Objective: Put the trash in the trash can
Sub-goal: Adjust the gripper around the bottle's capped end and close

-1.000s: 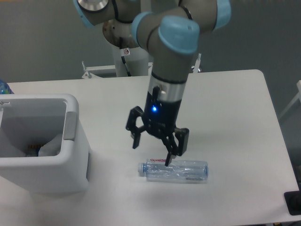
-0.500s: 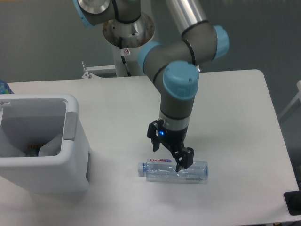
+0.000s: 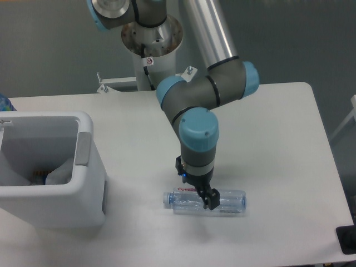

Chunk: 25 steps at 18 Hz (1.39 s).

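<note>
Bottle (image 3: 222,201) lies sideways right of the trash can (image 3: 83,183), end effector (image 3: 202,194) open above it, not yet gripping.

The clear plastic bottle (image 3: 204,201), lying on its side near the front edge of the counter (image 3: 267,139), carries a label with red lettering at its neck end; the letters are too small and blurred to read with certainty. A small white tag with a red mark (image 3: 149,60) hangs at the robot's base beyond the counter's far edge, and its symbol cannot be made out. No other writing shows.
</note>
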{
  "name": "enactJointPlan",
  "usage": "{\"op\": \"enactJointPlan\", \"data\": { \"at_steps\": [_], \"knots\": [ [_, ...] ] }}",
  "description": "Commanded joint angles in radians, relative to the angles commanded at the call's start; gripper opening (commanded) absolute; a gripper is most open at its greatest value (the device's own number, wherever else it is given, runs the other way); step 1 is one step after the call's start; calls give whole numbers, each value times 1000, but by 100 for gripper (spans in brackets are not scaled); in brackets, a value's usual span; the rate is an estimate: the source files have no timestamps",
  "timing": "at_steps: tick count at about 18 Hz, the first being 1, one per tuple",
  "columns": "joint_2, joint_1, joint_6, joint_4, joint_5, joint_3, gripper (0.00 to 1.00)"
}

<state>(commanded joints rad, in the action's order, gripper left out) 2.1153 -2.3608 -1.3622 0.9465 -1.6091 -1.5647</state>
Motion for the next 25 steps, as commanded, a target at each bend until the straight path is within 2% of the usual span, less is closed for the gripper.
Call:
{"op": "enactJointPlan", "data": {
  "at_steps": [12, 25],
  "knots": [
    [63, 28, 3, -23, -2, -11, 100],
    [80, 43, 12, -23, -3, -14, 98]
  ]
}}
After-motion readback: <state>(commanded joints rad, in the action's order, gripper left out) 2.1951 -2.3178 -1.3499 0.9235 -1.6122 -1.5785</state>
